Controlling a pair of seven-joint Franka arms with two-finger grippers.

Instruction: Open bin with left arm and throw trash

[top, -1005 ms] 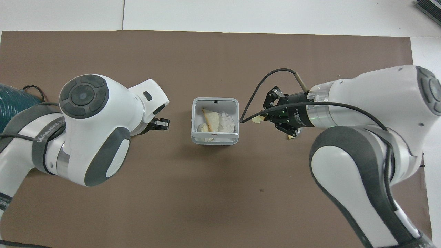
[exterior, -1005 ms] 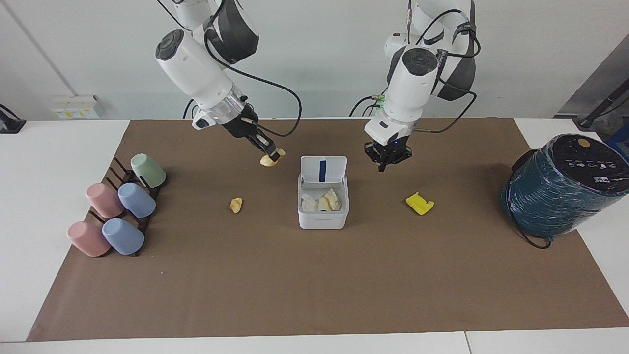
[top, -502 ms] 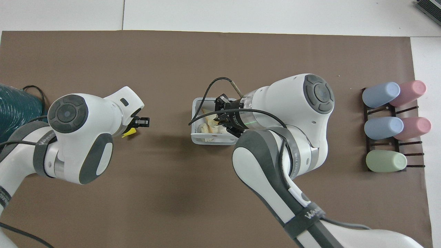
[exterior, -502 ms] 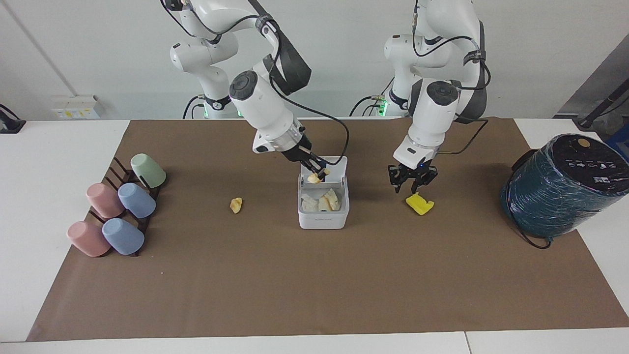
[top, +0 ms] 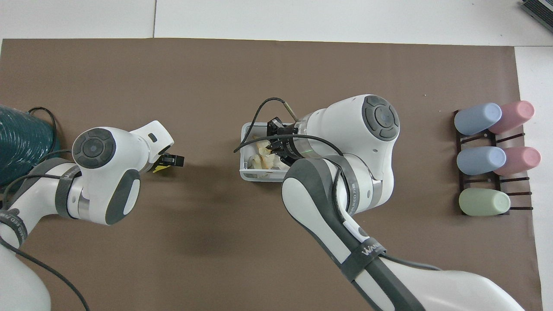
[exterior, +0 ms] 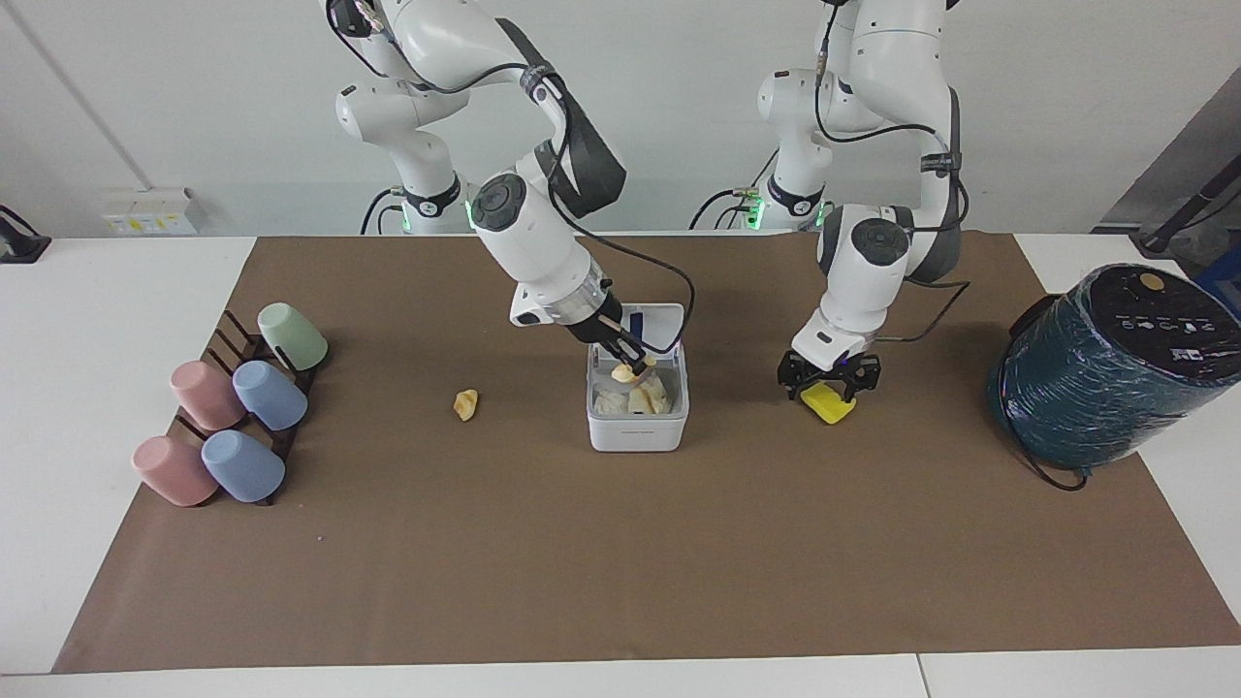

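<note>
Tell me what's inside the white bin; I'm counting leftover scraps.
The bin holds pale crumpled scraps. The right gripper, over it, holds a tan lump. The arm covers part of the inside overhead, so no count.

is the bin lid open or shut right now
Open. The bin has its lid standing upright, blue strip showing, and pale scraps are visible inside.

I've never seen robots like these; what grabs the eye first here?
Mid-table, the white bin stands open, and the right end effector holds a tan scrap over it. Toward the left arm's end, the left end effector is down around a yellow scrap; another tan scrap lies on the mat.
</note>
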